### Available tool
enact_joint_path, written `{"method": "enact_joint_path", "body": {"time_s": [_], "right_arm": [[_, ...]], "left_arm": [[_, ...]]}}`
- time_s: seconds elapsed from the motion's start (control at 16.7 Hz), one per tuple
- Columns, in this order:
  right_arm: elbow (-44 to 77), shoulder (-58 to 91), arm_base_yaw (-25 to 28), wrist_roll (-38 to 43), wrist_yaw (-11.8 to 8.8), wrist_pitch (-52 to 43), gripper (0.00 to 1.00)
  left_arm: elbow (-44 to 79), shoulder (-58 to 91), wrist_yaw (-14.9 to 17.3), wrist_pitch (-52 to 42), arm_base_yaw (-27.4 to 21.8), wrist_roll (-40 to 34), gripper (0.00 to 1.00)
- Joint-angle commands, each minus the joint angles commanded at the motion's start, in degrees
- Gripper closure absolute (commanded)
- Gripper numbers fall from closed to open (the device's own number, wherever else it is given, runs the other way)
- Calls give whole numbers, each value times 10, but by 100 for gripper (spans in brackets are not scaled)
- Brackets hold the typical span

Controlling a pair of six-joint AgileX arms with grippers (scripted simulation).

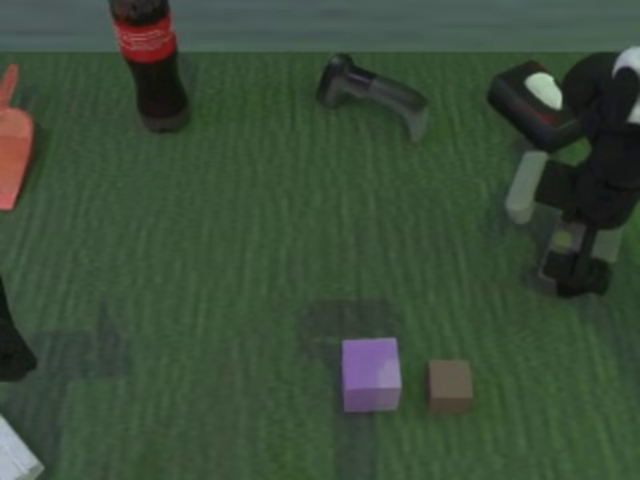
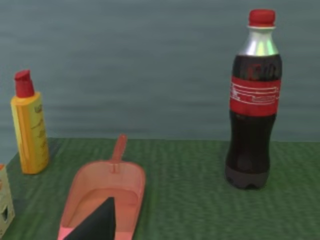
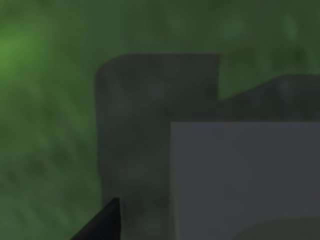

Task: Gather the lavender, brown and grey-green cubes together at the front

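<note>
the lavender cube (image 1: 371,374) sits on the green carpet (image 1: 250,260) toward the front of the table, a little right of centre, and the smaller brown cube (image 1: 450,386) rests just beside it on its right, a narrow strip of carpet between them. the right gripper (image 1: 575,262) is lowered at the right side of the table, well back from that pair, and the top view shows a grey-green patch between its dark fingers, which looks like the grey-green cube (image 3: 245,180); the right wrist view is filled by a flat grey face close to the camera, with shadow on the carpet beside it, but i cannot tell whether the fingers are clamped on it or merely around it. the left arm (image 1: 12,345) stays at the left edge of the table, only the dark tip of its gripper in view. along the back stand a cola bottle (image 1: 150,62) and a dark handheld scanner (image 1: 372,92); a salmon scoop (image 2: 102,200) lies at the far left, with a yellow bottle (image 2: 29,130) beyond it in the left wrist view.
</note>
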Motion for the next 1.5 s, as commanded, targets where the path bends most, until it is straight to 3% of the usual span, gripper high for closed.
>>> {"method": "enact_joint_path", "body": {"time_s": [0.6,1.2,1.5], "right_arm": [[0,0,0,0,0,0,98],[1,-8,-1,2,-1,-7,100],[50,-41,1,1,-1,-93,100]], "left_arm": [[0,0,0,0,0,0,0],[0,0,0,0,0,0,0],[0,0,0,0,0,0,0]]}}
